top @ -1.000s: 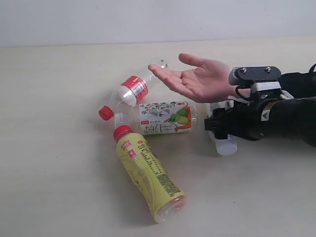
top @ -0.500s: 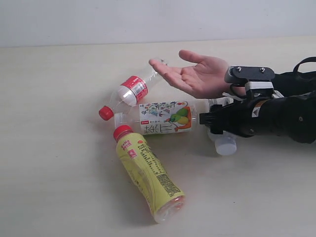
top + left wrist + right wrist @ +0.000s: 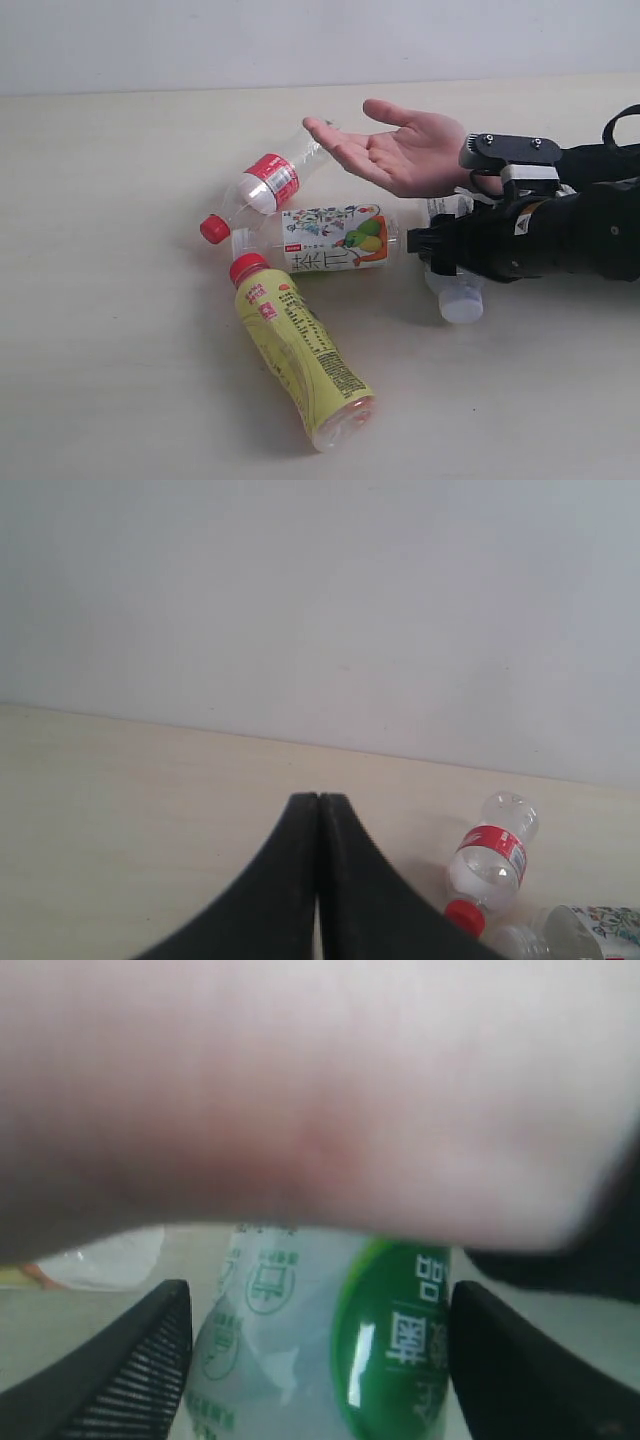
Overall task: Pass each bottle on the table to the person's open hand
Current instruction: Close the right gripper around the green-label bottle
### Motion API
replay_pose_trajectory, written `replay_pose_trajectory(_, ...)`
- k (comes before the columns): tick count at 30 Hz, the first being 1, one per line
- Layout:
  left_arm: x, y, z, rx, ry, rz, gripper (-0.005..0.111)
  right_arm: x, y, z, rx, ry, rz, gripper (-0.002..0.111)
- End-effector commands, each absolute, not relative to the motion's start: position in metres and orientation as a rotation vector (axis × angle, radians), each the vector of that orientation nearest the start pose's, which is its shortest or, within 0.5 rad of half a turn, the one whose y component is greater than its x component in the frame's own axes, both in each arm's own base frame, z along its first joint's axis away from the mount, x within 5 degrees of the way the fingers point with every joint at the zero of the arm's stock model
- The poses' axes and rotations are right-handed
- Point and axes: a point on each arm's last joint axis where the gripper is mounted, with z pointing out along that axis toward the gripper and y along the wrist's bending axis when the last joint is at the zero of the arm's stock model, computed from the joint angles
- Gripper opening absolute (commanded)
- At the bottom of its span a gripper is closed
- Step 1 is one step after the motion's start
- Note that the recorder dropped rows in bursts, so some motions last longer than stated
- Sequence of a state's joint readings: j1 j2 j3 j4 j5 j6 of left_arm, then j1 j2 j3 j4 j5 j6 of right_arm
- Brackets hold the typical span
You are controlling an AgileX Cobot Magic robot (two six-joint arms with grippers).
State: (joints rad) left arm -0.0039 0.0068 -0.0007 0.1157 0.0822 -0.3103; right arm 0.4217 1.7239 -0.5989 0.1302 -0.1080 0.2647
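In the right wrist view the person's hand [image 3: 320, 1090] is a pink blur across 12 o'clock, hiding the far end of a green-labelled bottle [image 3: 390, 1350]. It is the white-capped bottle, and the right claw [image 3: 318, 1305] grips it. In the exterior view the right arm [image 3: 560, 235] covers most of the white-capped bottle [image 3: 462, 305]. The left wrist view clips the illustrated bottle [image 3: 600, 930] at 5 o'clock.

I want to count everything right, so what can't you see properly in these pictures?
Exterior view: the right gripper covers most of the white-capped bottle; mainly its cap end shows.
Right wrist view: the person's hand, blurred, fills the top and hides the far end of that bottle.
Left wrist view: the picture's edge cuts off the illustrated bottle.
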Motion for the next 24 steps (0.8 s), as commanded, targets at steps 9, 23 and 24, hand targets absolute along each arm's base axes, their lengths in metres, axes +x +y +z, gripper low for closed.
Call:
replay_pose_trajectory(9, 0.056, 0.001, 0.206, -0.155, 1.561, -0.139, 0.000, 0.226, 0.105, 0.159, -0.138, 2.672, 0.286, 0.000)
replay_pose_trajectory(23, 0.056, 0.001, 0.206, -0.155, 1.561, -0.139, 0.000, 0.204, 0.097, 0.172, -0.164, 2.710, 0.283, 0.000)
replay_pose_trajectory(24, 0.056, 0.001, 0.206, -0.155, 1.561, -0.139, 0.000, 0.204, 0.097, 0.170, -0.163, 2.709, 0.282, 0.000)
